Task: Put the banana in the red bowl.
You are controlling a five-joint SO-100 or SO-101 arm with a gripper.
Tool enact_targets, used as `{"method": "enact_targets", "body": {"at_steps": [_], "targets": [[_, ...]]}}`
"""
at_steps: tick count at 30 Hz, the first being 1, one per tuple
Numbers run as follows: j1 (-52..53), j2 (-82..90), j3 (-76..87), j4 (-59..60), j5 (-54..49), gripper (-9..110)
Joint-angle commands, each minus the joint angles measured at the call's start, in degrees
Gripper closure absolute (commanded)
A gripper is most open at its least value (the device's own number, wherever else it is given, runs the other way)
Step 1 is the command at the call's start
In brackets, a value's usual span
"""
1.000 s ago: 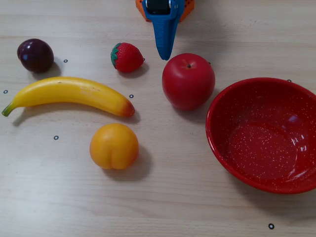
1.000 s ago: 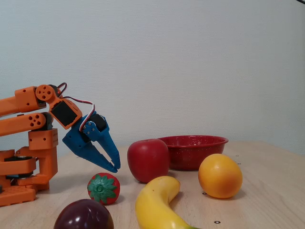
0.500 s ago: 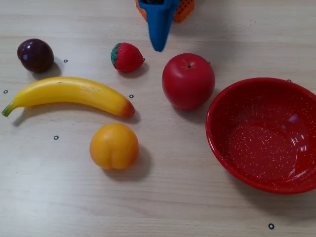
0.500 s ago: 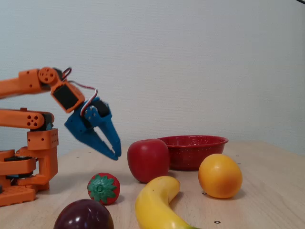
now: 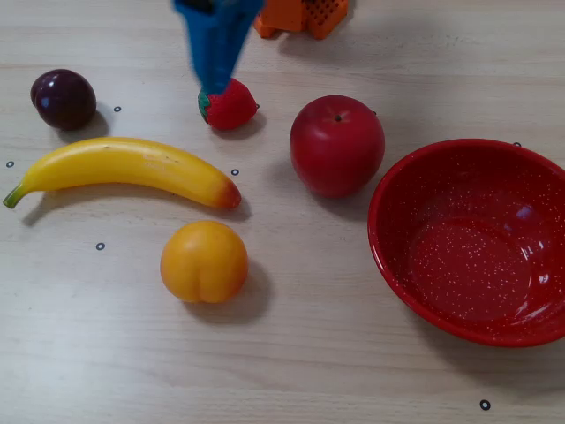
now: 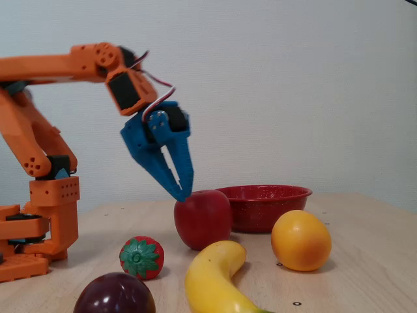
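Observation:
The long yellow banana [image 5: 124, 166] lies on the table at the left, green stem to the left, and shows in the foreground from the side [image 6: 215, 277]. The red bowl [image 5: 381, 212] stands empty at the right; its rim [image 6: 264, 190] shows behind the apple. My blue gripper [image 5: 210, 87] is blurred, high over the strawberry, well back from the banana. From the side, the gripper [image 6: 183, 193] hangs in the air pointing down, its tips together and nothing between them.
A strawberry [image 5: 233, 105], a red apple [image 5: 337, 144], a round orange fruit [image 5: 204, 261] and a dark plum [image 5: 63, 99] lie around the banana. The orange arm base [image 6: 39, 222] stands at the back.
The arm has lifted and reached forward, and the gripper has swung left from beside the apple to over the strawberry. The fruits and bowl have not moved.

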State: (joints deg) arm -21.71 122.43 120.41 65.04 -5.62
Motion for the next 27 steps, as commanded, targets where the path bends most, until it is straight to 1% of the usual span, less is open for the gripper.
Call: {"method": "enact_targets", "body": {"at_steps": [1, 6, 12, 15, 16, 21, 27], "targets": [[-3.78, -3.78, -11.43, 2.20, 2.72, 101], [-8.61, -14.68, -24.70, 8.44, 6.94, 101], [-11.51, -22.06, -33.93, 18.11, 17.49, 101], [-13.36, -24.26, -36.04, 21.62, 23.20, 80], [-13.89, -25.22, -36.56, 22.15, 24.35, 75], [-15.82, -29.88, -38.23, 21.18, 30.06, 63], [-16.44, -36.74, -43.07, 23.82, 36.39, 58]]}}
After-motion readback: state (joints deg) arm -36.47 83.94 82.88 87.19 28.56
